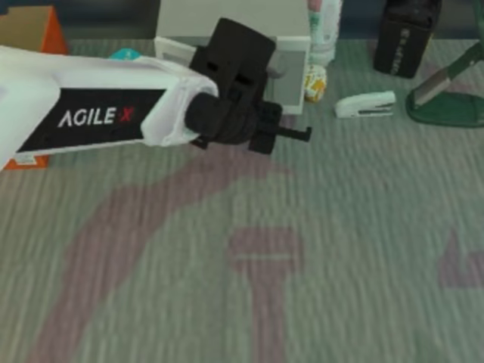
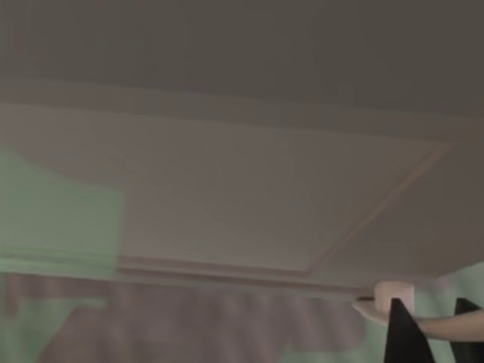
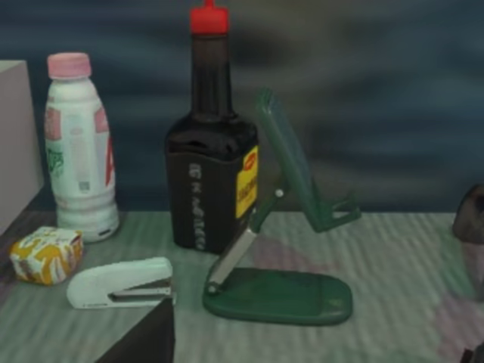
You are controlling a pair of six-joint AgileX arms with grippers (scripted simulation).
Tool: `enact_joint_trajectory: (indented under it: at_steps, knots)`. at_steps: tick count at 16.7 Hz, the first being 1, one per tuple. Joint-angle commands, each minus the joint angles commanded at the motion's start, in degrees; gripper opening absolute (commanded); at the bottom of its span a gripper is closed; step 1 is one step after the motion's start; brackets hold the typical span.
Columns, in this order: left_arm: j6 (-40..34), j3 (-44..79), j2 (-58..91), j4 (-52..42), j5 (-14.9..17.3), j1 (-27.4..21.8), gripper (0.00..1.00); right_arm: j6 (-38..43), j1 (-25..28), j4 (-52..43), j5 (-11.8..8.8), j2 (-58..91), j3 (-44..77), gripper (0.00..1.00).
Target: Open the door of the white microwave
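The white microwave [image 1: 227, 17] stands at the back middle of the table, largely hidden by my left arm. My left gripper [image 1: 296, 134] is at its front right, pointing right. In the left wrist view the door [image 2: 249, 204] fills most of the picture at a slant. Its pale handle [image 2: 393, 296] runs between the two dark fingers [image 2: 402, 336], and the gripper [image 2: 435, 333] looks shut on it. My right gripper [image 3: 321, 333] is out of the top view. It hangs open over the table at the right, with nothing between its fingers.
An orange cardboard box [image 1: 34, 30] stands at the back left. At the back right are a white bottle [image 1: 324, 30], a small yellow box [image 1: 314, 82], a white stapler [image 1: 365, 104], a black sauce bottle [image 1: 408, 34] and a green stand [image 1: 450, 98].
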Motion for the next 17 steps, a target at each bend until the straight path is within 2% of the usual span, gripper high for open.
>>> enact_joint_trajectory:
  at_steps: [9,17]
  knots:
    - [0.0,0.0,0.0,0.0,0.0,0.0,0.0,0.0,0.0,0.0,0.0,0.0,0.0,1.0]
    - [2.33,-2.18,-1.42,1.03,1.96,0.66,0.0,0.0,0.0,0.0,0.0,0.0,0.0,1.0]
